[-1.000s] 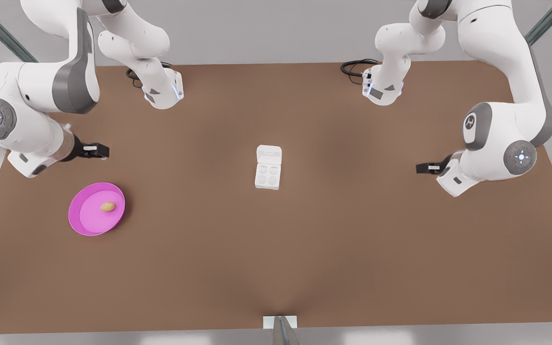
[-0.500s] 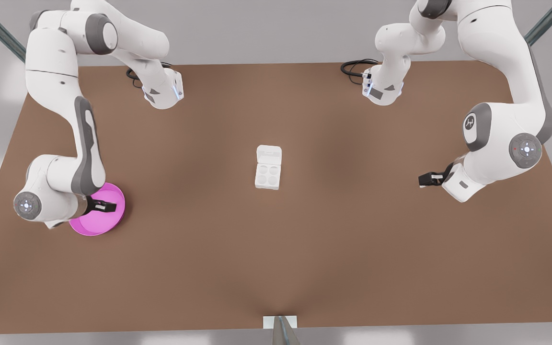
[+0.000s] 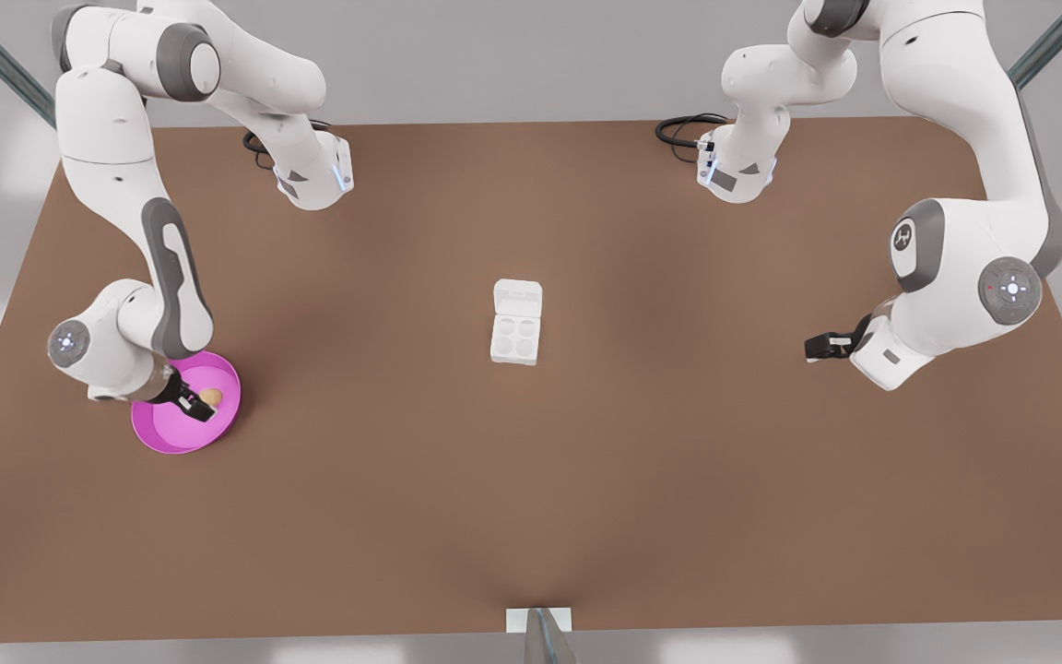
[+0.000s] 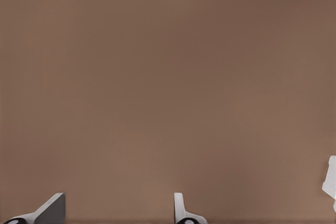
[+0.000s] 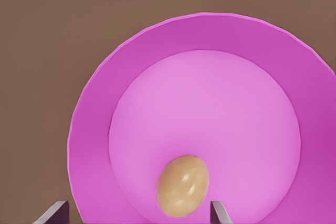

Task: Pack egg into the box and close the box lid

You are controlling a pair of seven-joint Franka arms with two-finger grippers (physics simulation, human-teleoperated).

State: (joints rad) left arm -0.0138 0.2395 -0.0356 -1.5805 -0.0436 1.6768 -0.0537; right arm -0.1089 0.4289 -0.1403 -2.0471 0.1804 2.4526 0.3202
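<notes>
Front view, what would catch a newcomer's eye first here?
The bright pink dish at the front view's left, with the tan egg in it and the right gripper over it, its open fingers either side of the egg. Next the white box at mid-table, its box lid open. The left gripper waits, open, at the front view's right.

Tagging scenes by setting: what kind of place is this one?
Likely a simulated bimanual test bench, not a real room: a bare brown table carries just a pink dish with an egg and a white box. The right pincer hangs open over the egg; the left pincer waits, open.
</notes>
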